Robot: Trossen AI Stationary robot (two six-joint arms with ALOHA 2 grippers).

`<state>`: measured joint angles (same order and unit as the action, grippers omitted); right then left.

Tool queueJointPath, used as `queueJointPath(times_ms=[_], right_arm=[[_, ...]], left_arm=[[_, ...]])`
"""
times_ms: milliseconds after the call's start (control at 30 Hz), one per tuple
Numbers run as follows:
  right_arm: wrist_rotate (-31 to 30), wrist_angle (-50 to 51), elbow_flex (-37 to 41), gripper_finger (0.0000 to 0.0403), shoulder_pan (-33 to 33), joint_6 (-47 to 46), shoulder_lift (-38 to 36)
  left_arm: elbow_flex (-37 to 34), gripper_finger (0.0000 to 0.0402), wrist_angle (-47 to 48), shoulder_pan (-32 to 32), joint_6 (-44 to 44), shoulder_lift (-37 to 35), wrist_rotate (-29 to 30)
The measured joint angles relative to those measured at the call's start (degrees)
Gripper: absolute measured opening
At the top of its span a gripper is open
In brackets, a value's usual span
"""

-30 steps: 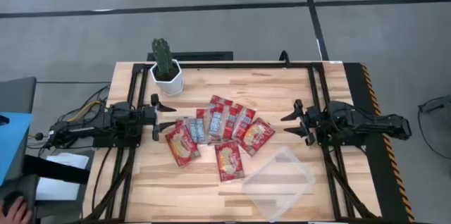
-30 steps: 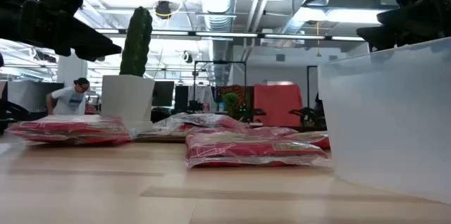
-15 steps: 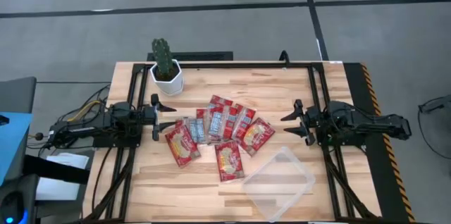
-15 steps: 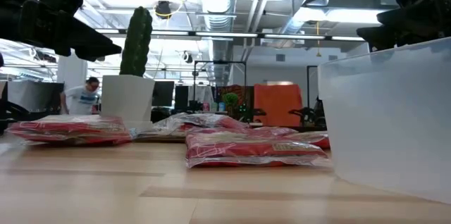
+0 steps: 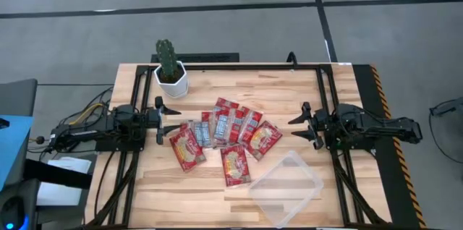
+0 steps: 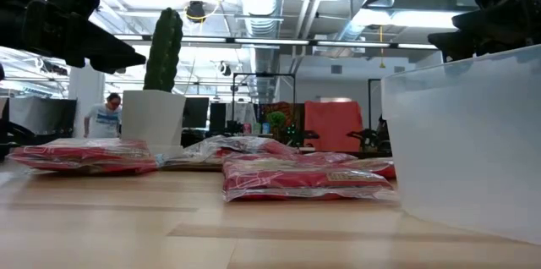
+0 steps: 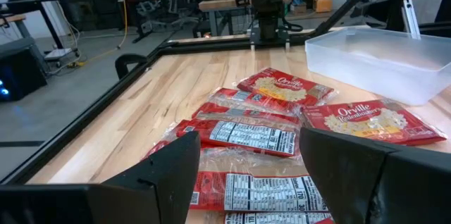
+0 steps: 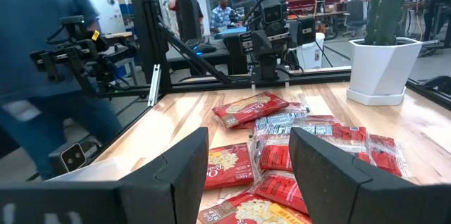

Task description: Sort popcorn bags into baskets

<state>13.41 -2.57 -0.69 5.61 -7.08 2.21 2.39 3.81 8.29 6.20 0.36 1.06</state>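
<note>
- my left gripper [image 5: 168, 119] hangs over the left edge of the table [image 5: 289, 92], fingers spread apart and holding nothing, pointed toward the middle.
- my right gripper [image 5: 299, 126] does the same over the right edge — fingers parted, nothing between them, facing the left one across the boards.
- the popcorn bags [image 5: 224, 134] lie in a loose heap at the centre of the table, between my two grippers and well apart from both.
- three wider red bags with pale yellow centres lie along the near side of the heap: one at its left [image 5: 187, 147], one in the middle [image 5: 235, 164], one at the right [image 5: 262, 139].
- the narrower red-and-grey-blue bags [image 5: 230, 120] fan out behind them, overlapping.
- the clear tray [image 5: 286, 188] sits at the near right of the table, just beside the middle and right wide bags; no bag lies in it.
- a white cactus pot [image 5: 171, 78] stands at the far left corner.
- a person [image 6: 106, 114] shows in the room beyond.
</note>
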Motion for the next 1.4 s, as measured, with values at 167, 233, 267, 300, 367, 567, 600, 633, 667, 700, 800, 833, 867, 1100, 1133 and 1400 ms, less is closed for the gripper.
queueJointPath(times_ms=[167, 233, 267, 300, 367, 567, 600, 633, 667, 700, 800, 833, 867, 1100, 1133, 1400], right_arm=[[0.00, 0.00, 0.00, 0.0222, 0.01, 0.01, -0.01], [0.00, 0.00, 0.00, 0.0222, 0.02, -0.01, 0.00], [0.00, 0.00, 0.02, 0.0222, 0.02, 0.01, -0.01], [0.00, 0.00, 0.02, 0.0222, 0.00, -0.01, -0.01], [0.00, 0.00, 0.01, 0.0222, 0.00, 0.00, 0.00], [0.00, 0.00, 0.00, 0.0222, 0.02, -0.01, -0.01], [0.00, 0.00, 0.00, 0.0222, 0.00, 0.00, 0.01], [0.00, 0.00, 0.01, 0.0222, 0.02, -0.01, 0.00], [-0.01, 0.00, 0.02, 0.0222, 0.01, 0.01, 0.00], [0.00, 0.00, 0.01, 0.0222, 0.01, -0.01, 0.00], [0.00, 0.00, 0.01, 0.0222, 0.02, -0.01, 0.00], [-0.02, 0.00, 0.00, 0.0222, 0.00, -0.01, -0.01], [-0.02, 0.00, 0.00, 0.0222, 0.00, -0.01, 0.01], [-7.17, -0.15, 0.09, 0.0222, 0.20, -0.90, -0.01], [-7.03, -0.17, 0.09, 0.0222, 0.04, -2.93, -0.01], [-7.45, -8.15, 0.09, 0.0222, -1.05, -36.67, -0.01]], left_arm=[[0.00, 0.0236, 0.00, -0.01, 0.02, 0.00, 0.00], [0.00, 0.0236, 0.00, 0.00, 0.00, 0.01, 0.01], [0.00, 0.0236, 0.00, 0.00, 0.02, 0.02, 0.00], [0.00, 0.0236, 0.00, 0.00, 0.02, 0.02, 0.02], [0.00, 0.0236, 0.00, 0.00, 0.01, 0.01, 0.01], [0.00, 0.0236, 0.00, 0.00, 0.02, 0.00, 0.00], [0.00, 0.0236, 0.00, 0.00, 0.02, 0.02, 0.02], [0.00, 0.0236, 0.00, 0.00, 0.00, 0.00, 0.00], [0.00, 0.0236, 0.00, 0.00, 0.02, 0.00, 0.02], [0.00, 0.0236, 0.00, 0.00, 0.01, 0.00, 0.02], [0.00, 0.0236, 0.00, 0.00, 0.00, 0.02, 0.02], [0.00, 0.0236, 0.00, 0.00, 0.00, 0.00, 0.01], [0.00, 0.0236, 0.00, 0.00, 0.00, 0.02, 0.00], [0.00, 0.0236, 0.00, -0.01, 0.01, 0.00, 0.00], [0.00, 0.0236, 0.00, 0.00, 0.02, 0.01, 0.00], [-0.07, 0.0236, -1.03, -0.02, -5.16, 0.02, 0.81]])
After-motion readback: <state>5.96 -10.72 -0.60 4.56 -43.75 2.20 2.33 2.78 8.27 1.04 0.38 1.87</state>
